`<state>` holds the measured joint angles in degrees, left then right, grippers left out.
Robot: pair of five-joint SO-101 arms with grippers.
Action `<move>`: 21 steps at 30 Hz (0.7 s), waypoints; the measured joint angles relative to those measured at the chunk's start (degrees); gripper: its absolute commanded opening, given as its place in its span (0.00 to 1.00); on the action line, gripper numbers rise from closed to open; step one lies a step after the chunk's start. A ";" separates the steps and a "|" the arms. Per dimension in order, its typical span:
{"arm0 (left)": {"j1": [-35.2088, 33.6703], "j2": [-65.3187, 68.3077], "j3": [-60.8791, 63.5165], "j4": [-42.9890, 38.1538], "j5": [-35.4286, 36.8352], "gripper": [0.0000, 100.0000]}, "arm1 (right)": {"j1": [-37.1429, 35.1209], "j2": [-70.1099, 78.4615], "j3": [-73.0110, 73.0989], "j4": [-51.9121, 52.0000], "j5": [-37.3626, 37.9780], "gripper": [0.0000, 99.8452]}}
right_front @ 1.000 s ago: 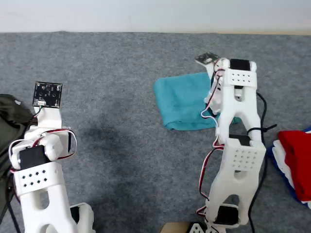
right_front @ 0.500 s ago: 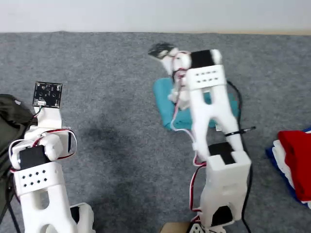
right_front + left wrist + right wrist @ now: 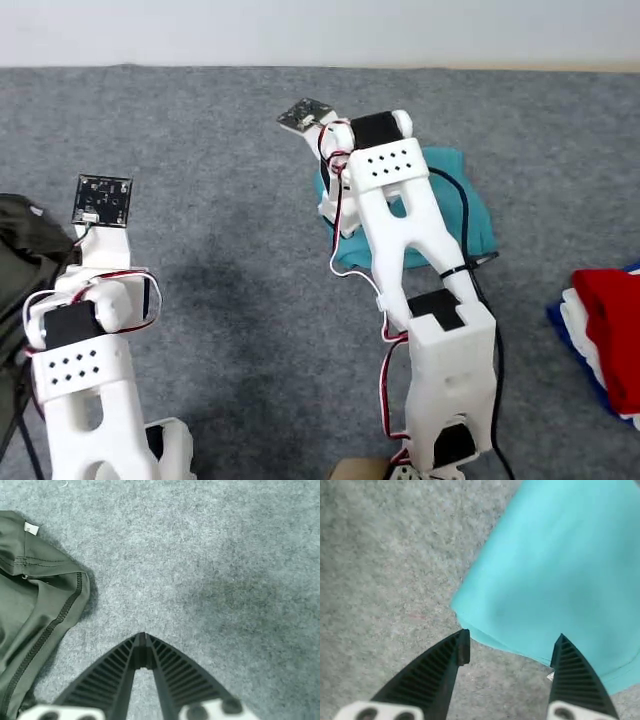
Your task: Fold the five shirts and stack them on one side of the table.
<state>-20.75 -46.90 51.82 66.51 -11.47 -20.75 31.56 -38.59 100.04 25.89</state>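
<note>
You're likely at the pick-up: your right fingers point(image 3: 442, 667) hang spread, the folded teal fabric shirt point(image 3: 560, 565) edge between them. Next, lower and pinch. Your left fingers point(image 3: 125, 672) are clenched, empty.

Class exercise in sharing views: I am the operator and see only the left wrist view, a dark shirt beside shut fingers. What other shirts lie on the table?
Observer: A teal shirt lies near the middle of the table.
Operator: Is the right gripper holding it?
Observer: No, the right gripper is open, fingers either side of its edge.
Operator: Any stack yet?
Observer: A red shirt tops a folded stack at the right edge.
</note>
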 measured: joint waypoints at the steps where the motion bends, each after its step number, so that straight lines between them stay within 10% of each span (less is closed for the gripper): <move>1: 0.00 0.00 0.00 0.00 0.00 0.00 | 0.26 0.00 -0.18 0.09 1.23 0.27; 13: 0.00 0.00 0.35 0.00 0.00 0.00 | 4.13 -1.14 -0.18 0.44 27.52 0.27; 21: 0.00 0.00 1.49 0.00 0.00 0.00 | 6.24 -1.14 -0.18 0.44 30.77 0.27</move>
<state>-20.75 -46.90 53.32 66.51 -11.47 -14.51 30.42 -38.77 100.48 56.66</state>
